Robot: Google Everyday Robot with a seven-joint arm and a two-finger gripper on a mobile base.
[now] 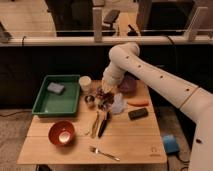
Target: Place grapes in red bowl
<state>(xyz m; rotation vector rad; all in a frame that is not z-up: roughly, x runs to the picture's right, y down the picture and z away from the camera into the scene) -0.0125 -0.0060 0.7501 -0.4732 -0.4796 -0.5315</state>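
The gripper (104, 91) hangs over the grapes (107, 100) near the middle of the tabletop's (132, 142) far edge, its hold not discernible; the bunch should be lifted clear of the metal cup (90, 99) beside it before travelling to the red bowl (52, 131) at the near-left corner.

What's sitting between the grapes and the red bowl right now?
The gripper is over the grapes. Toward the red bowl, two long utensils lie across the path, with a small metal cup just beside it.
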